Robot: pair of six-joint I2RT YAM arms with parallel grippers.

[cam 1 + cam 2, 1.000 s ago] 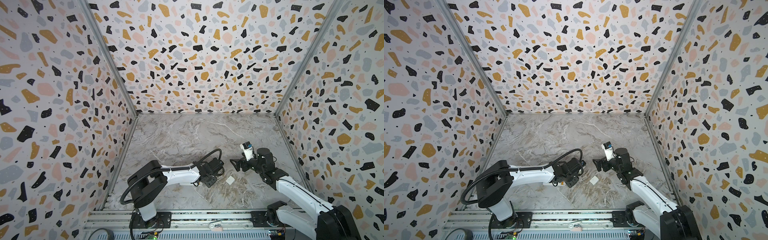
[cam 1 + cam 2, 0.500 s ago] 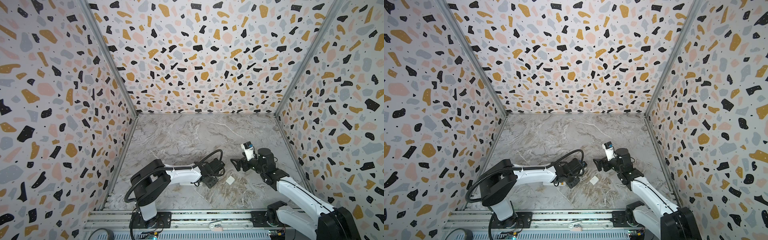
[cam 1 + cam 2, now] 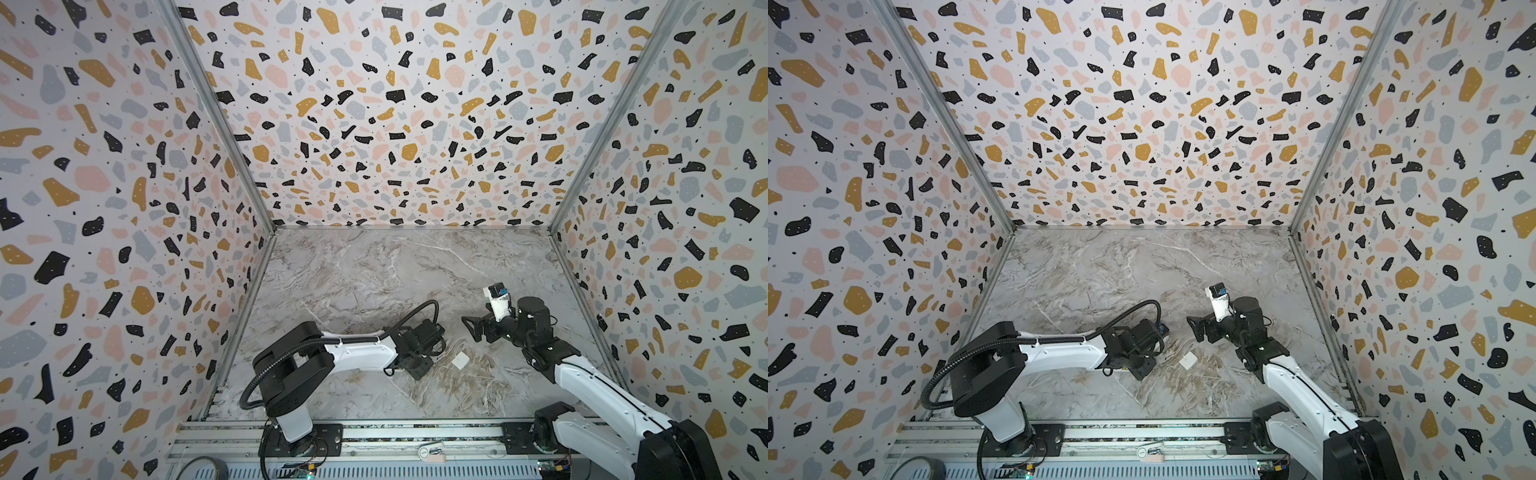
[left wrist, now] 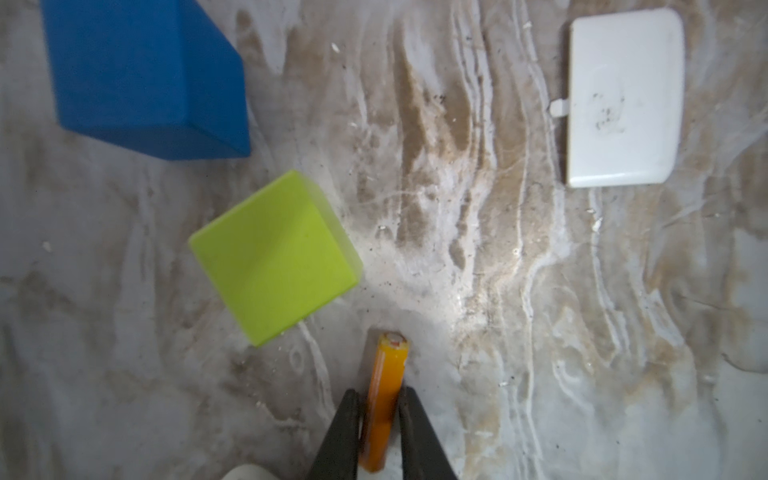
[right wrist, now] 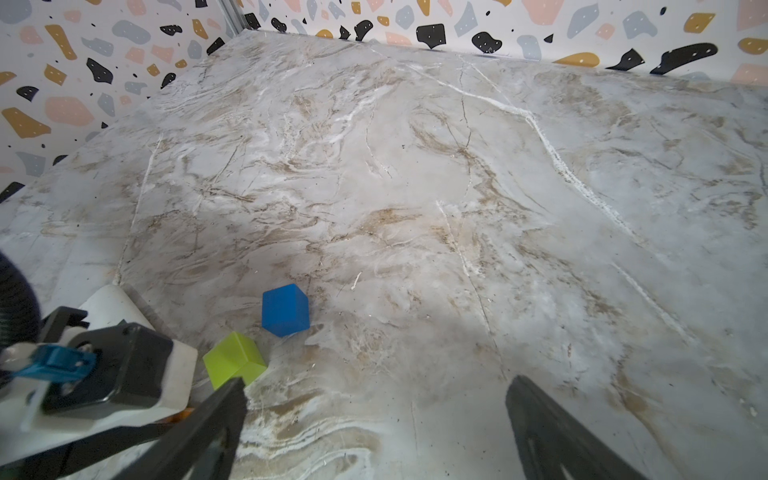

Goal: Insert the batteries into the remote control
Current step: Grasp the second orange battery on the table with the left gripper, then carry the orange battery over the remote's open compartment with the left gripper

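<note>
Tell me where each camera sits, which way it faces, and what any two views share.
Top views: high behind the arm bases, looking down at the walled table; left arm and right arm show.
Left wrist: above the table, looking down; left gripper pinches a battery, near green cube, blue cube, white piece.
Right wrist: low, facing the back wall; right gripper open, left arm's wrist visible.
Shared: both wrist views show both cubes.

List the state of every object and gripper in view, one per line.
Left gripper: shut on the slim orange cylindrical battery.
Battery: lying on the marble table, between the jaws.
Right gripper: open, empty.
White square plastic cover: lying flat on the table, untouched.
Blue cube: resting on the table, untouched.
Lime-green cube: resting on the table, apart from the blue cube.
</note>
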